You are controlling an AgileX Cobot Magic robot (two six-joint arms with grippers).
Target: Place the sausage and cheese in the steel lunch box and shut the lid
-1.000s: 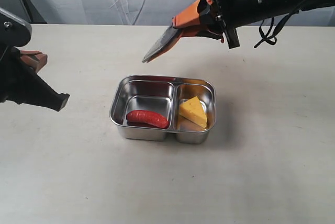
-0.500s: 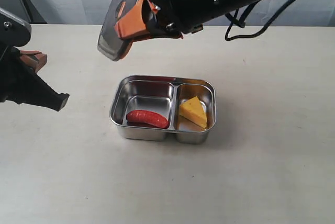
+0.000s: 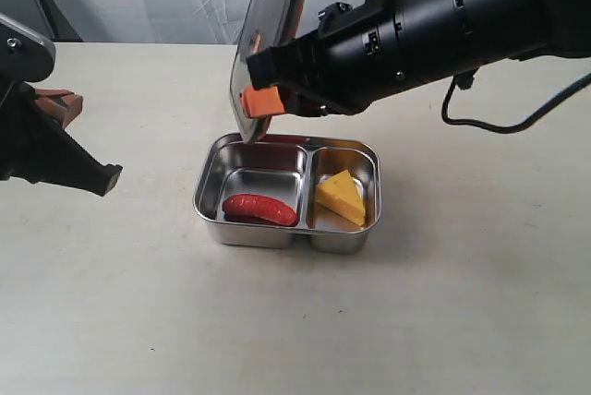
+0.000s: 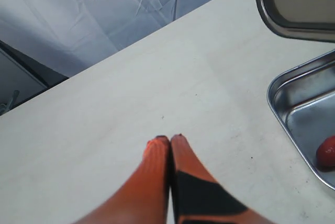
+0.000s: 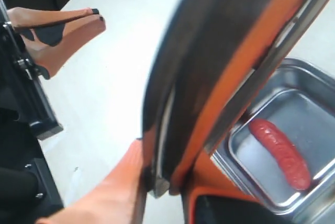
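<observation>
Exterior view: the lid (image 3: 268,44) now stands almost on edge at upper centre. Its lower edge hangs just above the far-left rim of the steel lunch box (image 3: 208,194); whether it touches, cannot tell. The frame from a second earlier shows it further right, tilted closer to flat and well clear of the box. The half-second frame shows it further left than now, swinging left. So the right arm (image 3: 443,26) is carrying the lid across while tipping it upright.

Right jaws: clamped on the lid's edge. The right wrist view shows an orange finger (image 5: 123,182) on each side of the dark rim, with the orange seal facing the box.

Left jaws: closed on nothing over bare counter (image 4: 104,103), at the left edge of the exterior frame. No change across the frames.

Contents unchanged:
- The sausage (image 3: 260,209) lies in the left compartment.
- The cheese (image 3: 341,197) lies in the right compartment.

Reading: loading looks finished, only closing remains. The lid sits over the far-left corner, not centred. It likely needs laying flat, seal down, and shifting toward lower right to square with the rim. Risk: the leading edge catching the rim and nudging the box.
</observation>
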